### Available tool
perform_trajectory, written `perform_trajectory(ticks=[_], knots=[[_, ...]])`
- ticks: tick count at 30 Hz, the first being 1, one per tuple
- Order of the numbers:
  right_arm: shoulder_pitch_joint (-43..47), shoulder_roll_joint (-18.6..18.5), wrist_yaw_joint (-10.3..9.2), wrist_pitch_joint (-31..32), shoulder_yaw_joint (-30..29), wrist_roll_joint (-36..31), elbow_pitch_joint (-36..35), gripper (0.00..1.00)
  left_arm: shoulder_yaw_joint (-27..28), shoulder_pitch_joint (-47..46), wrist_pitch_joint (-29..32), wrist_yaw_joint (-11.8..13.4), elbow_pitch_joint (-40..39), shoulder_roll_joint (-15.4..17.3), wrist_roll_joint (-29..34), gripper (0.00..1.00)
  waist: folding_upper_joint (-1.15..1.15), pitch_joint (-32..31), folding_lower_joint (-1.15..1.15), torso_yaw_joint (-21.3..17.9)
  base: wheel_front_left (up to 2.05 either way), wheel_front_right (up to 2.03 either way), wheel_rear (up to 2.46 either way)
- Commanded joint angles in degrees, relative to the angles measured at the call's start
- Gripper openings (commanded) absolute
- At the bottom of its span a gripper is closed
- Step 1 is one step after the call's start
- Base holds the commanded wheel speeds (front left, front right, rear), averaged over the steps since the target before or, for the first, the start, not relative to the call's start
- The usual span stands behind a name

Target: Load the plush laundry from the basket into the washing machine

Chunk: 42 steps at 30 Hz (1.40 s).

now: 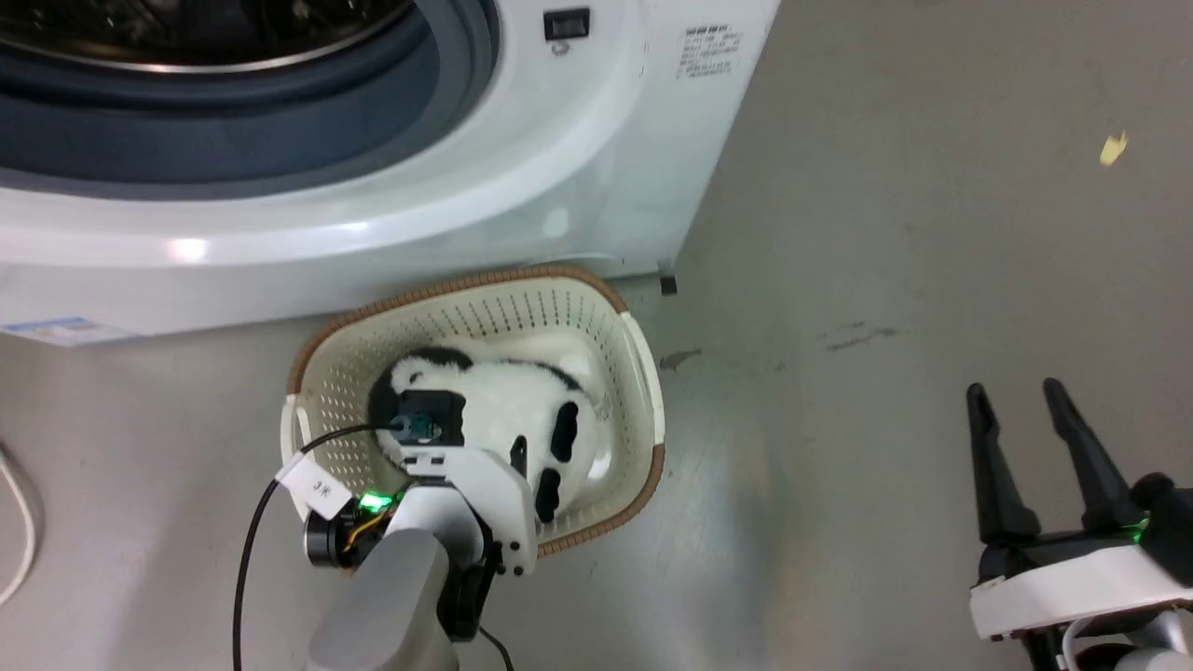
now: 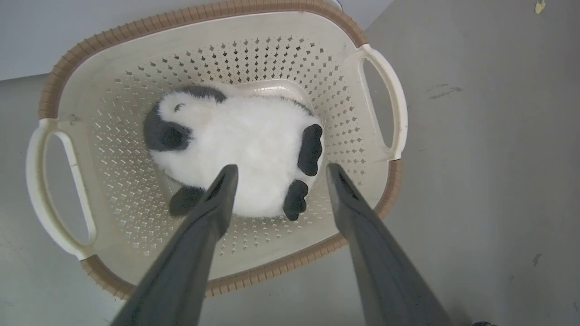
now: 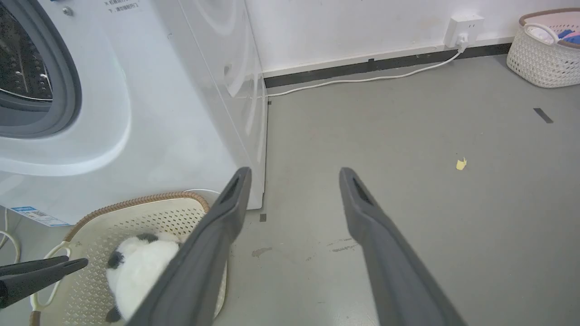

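Note:
The plush laundry (image 1: 522, 401), a fluffy white toy with black patches, lies in the cream basket (image 1: 466, 284) on the floor in front of the washing machine (image 1: 373, 214), whose porthole stands open. My left gripper (image 2: 281, 168) hangs open just above the plush laundry (image 2: 253, 149), one finger on each side of its near end, still above the basket (image 2: 204, 13). Nothing is held. My right gripper (image 1: 1014, 388) is open and empty over bare floor, well right of the basket. The right wrist view looks past the right gripper (image 3: 295, 171) at the basket (image 3: 136, 201) and plush laundry (image 3: 140, 267).
A second basket (image 3: 543, 50) with clothes stands by the far wall. A white cable runs from a wall socket (image 3: 462, 25) along the skirting. A yellow scrap (image 1: 1112, 147) lies on the grey floor. Another white cord (image 1: 19, 522) curls at the left edge.

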Motion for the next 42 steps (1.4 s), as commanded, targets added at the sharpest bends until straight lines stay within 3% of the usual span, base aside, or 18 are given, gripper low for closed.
perform_trajectory(ticks=[1, 42], knots=[[-0.7, 0.0, -0.03, -0.4, -0.6, 0.8, -0.8, 1.00, -1.0, -2.2, -0.5, 0.7, 1.9, 0.1, -0.8, 1.00, 0.00, 2.0, -0.01, 0.0, 0.00, 0.00, 0.00], [-2.2, -0.6, -0.05, -2.6, -4.2, 7.6, -7.1, 1.00, -13.2, -26.2, -12.5, 3.7, 27.2, 0.1, -15.2, 1.00, 0.00, 24.5, -0.01, -1.7, 0.00, 0.00, 0.00]])
